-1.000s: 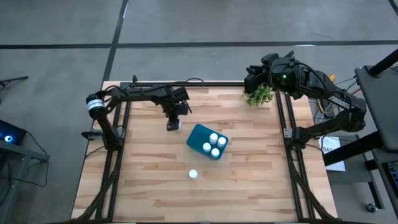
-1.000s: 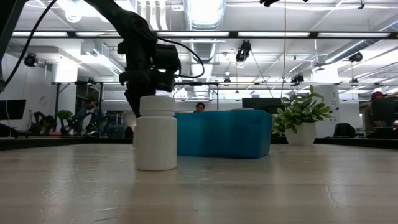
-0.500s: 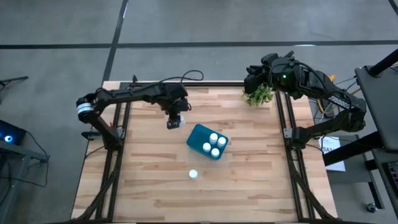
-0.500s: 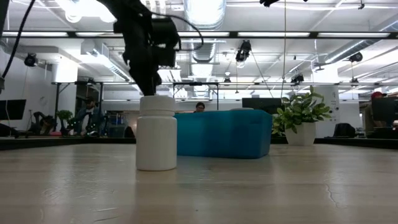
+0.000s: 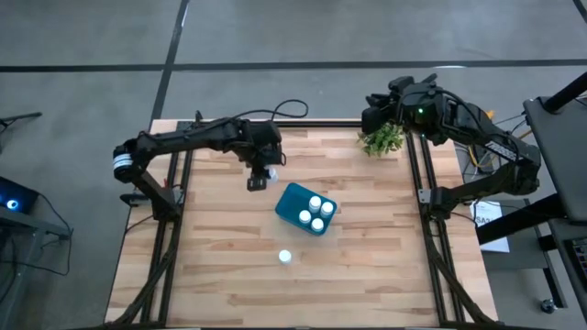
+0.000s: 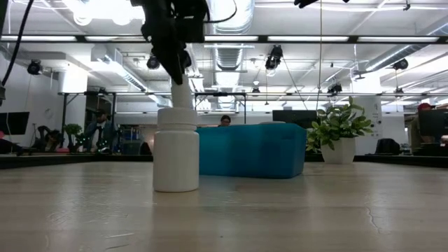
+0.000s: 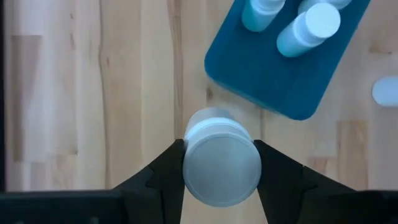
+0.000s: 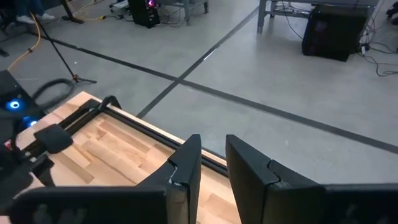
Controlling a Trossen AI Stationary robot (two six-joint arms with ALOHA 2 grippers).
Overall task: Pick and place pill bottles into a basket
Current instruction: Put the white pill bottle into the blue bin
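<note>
My left gripper (image 5: 260, 174) is shut on a white pill bottle (image 7: 221, 165) above the table, left of the teal-blue basket (image 5: 292, 203). In the low view the bottle (image 6: 181, 95) hangs under the gripper. The basket (image 7: 273, 87) holds several white bottles (image 5: 316, 213) standing upright. One more bottle (image 5: 285, 258) stands on its base on the table, nearer than the basket; it is large in the low view (image 6: 176, 150). My right gripper (image 8: 213, 168) waits high over the table's far right corner, its fingers a narrow gap apart, empty. My left gripper pinches the bottle's round cap (image 7: 190, 163) between its two fingers (image 7: 168, 171), one on each side. The fingers come from above, pointing down. The bottle hangs upright below them, lifted clear of the table.
A green potted plant (image 5: 383, 139) stands at the far right corner, under the right arm. Black frame rails (image 5: 174, 206) run along the table's left, right and far edges. Bare wood (image 5: 220, 275) lies near the front.
My left gripper has gone up, carrying the pill bottle off the table, staying at about the same spot left of the basket. The bottle stays upright.
</note>
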